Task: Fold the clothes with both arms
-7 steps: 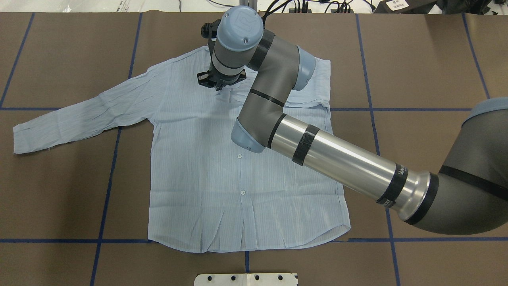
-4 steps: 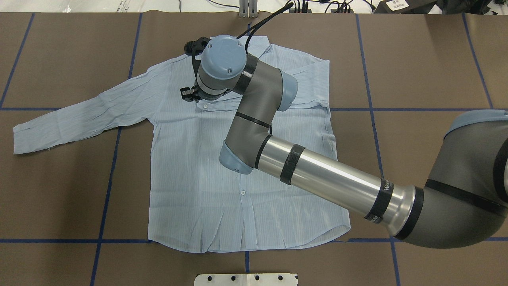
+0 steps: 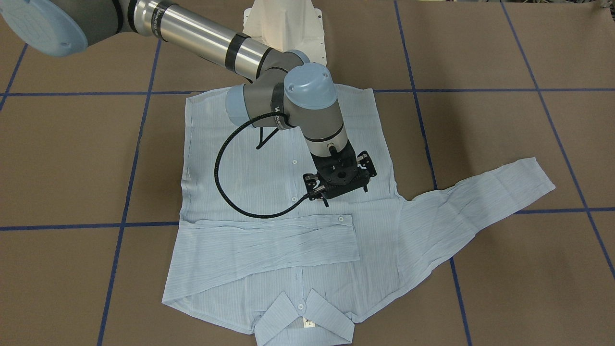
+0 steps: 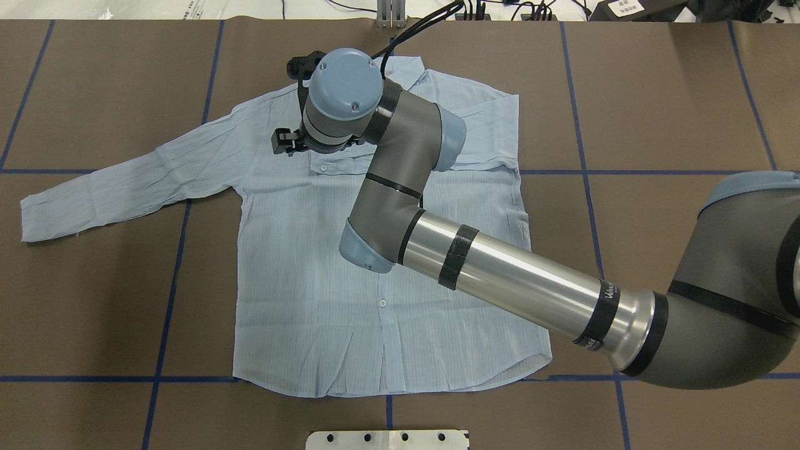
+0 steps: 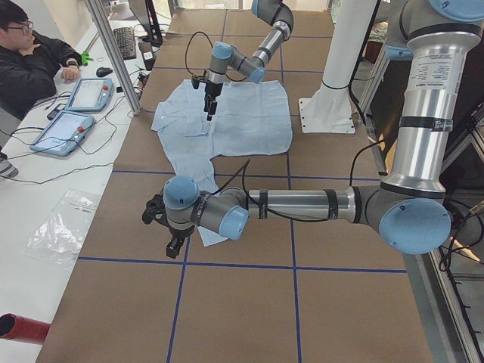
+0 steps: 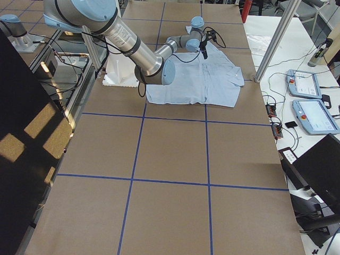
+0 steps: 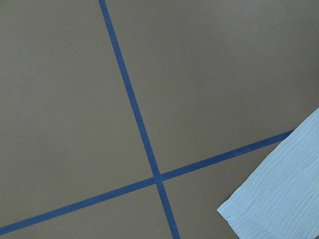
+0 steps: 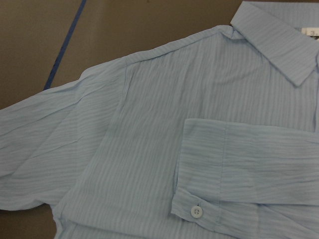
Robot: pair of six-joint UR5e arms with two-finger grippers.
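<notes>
The light-blue striped shirt (image 3: 269, 158) (image 4: 312, 275) lies flat, front up, on the brown table, collar (image 3: 300, 322) on the side away from the robot's base. One sleeve (image 3: 269, 240) is folded across the chest. The other sleeve (image 4: 125, 181) stretches out flat to the robot's left. My right gripper (image 3: 339, 179) hangs over the chest by the folded sleeve's cuff (image 8: 199, 199), open and holding nothing. My left gripper (image 5: 172, 243) shows only in the exterior left view, low by the outstretched sleeve's cuff (image 7: 279, 199); it is open and holding nothing.
Blue tape lines (image 4: 169, 300) grid the brown table. The white pedestal base (image 3: 283, 24) stands behind the shirt's hem. A person (image 5: 34, 53) sits at a side desk with teach pendants (image 5: 64, 128). A metal post (image 5: 113, 53) rises at the table's edge.
My right wrist and gripper have swung left across the upper chest, from beside the collar towards the shoulder of the outstretched sleeve. The shirt has not moved.
</notes>
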